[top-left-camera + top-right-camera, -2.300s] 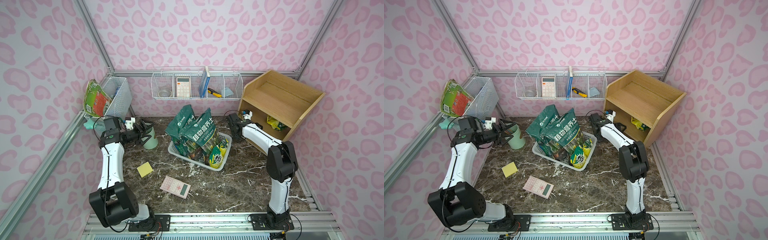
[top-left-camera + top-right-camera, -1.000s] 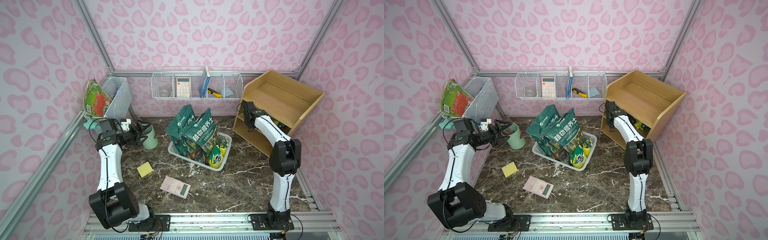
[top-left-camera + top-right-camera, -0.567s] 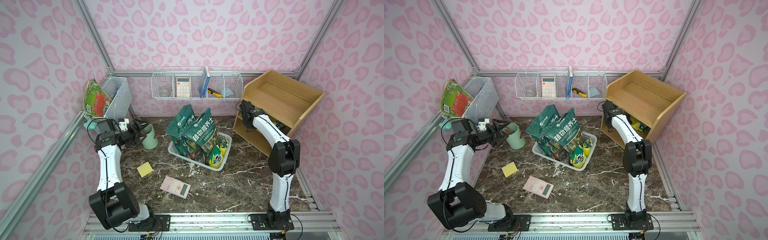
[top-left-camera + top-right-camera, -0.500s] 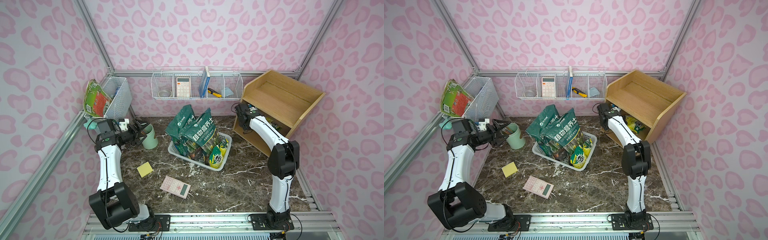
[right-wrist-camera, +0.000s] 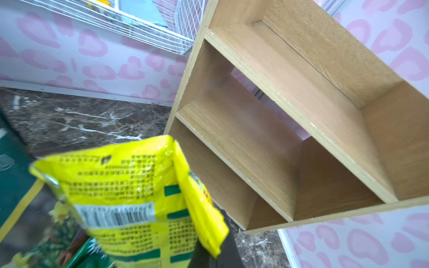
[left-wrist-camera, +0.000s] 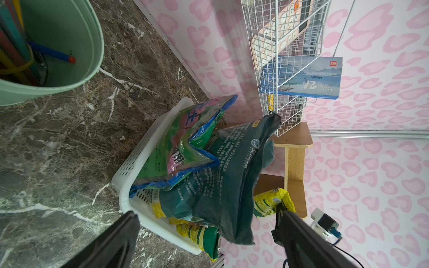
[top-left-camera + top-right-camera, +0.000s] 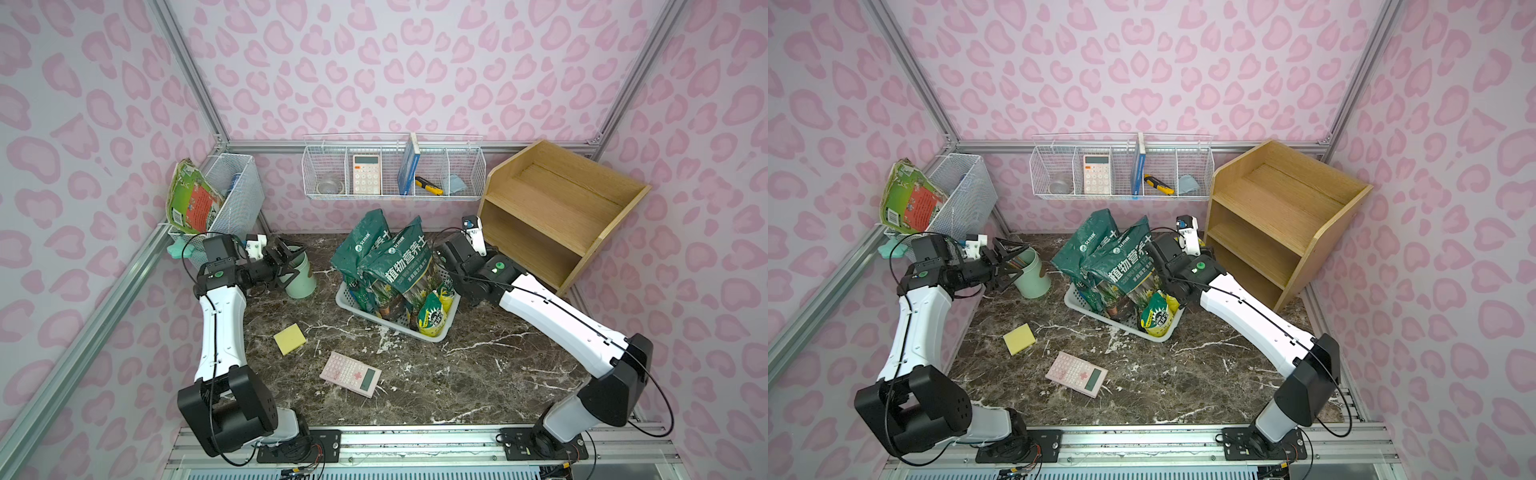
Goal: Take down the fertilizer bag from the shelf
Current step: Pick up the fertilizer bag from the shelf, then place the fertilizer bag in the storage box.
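The fertilizer bag (image 5: 130,185) is yellow with green bands and a barcode. My right gripper (image 5: 204,255) is shut on its lower edge and holds it off the shelf (image 5: 278,104), just in front of it. The left wrist view shows the bag (image 6: 269,201) beyond the dark green bags. All three tiers of the light-wood shelf (image 7: 557,216) (image 7: 1279,216) stand bare. In both top views my right gripper (image 7: 441,258) (image 7: 1160,253) is just right of the dark bags. My left gripper (image 7: 286,266) (image 6: 206,212) is open and holds nothing, beside the mint cup (image 7: 301,278).
A white basket (image 7: 432,336) holds dark green bags (image 7: 399,266) and a small yellow-green one (image 7: 432,318). A yellow pad (image 7: 289,338) and a pink calculator (image 7: 350,374) lie on the marble. Wire baskets (image 7: 390,166) (image 7: 232,191) hang on the walls.
My right gripper has shut on the yellow bag and drawn it out of the shelf, leftward to the basket's edge. The left arm has hardly moved.
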Robot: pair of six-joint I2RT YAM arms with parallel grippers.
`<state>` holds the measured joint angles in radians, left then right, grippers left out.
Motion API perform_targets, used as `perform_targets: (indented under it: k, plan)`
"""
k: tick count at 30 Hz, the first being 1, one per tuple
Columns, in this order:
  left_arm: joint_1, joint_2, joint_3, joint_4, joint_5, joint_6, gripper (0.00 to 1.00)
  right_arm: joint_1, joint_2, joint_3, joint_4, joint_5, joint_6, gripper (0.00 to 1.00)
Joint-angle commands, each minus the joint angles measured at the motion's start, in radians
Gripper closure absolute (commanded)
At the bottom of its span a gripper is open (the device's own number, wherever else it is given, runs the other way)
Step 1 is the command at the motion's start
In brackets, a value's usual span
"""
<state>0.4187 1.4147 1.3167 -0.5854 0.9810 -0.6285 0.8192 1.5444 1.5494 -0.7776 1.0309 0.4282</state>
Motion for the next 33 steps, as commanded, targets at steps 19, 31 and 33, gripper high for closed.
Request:
perform_targets:
  k: [19, 31, 33]
  plan:
    - [0.023, 0.007, -0.005, 0.025, 0.027, -0.016, 0.01, 0.355, -0.391, -0.349, 0.597, -0.274, -0.114, 1.0]
    - [0.01, -0.01, 0.001, -0.058, 0.003, -0.004, 0.01, 0.452, -0.103, -0.212, 0.611, -0.213, -0.106, 1.0]
    - [0.009, -0.015, 0.018, -0.142, -0.04, 0.021, 0.01, 0.458, -0.045, -0.164, 0.594, -0.198, -0.079, 1.0]
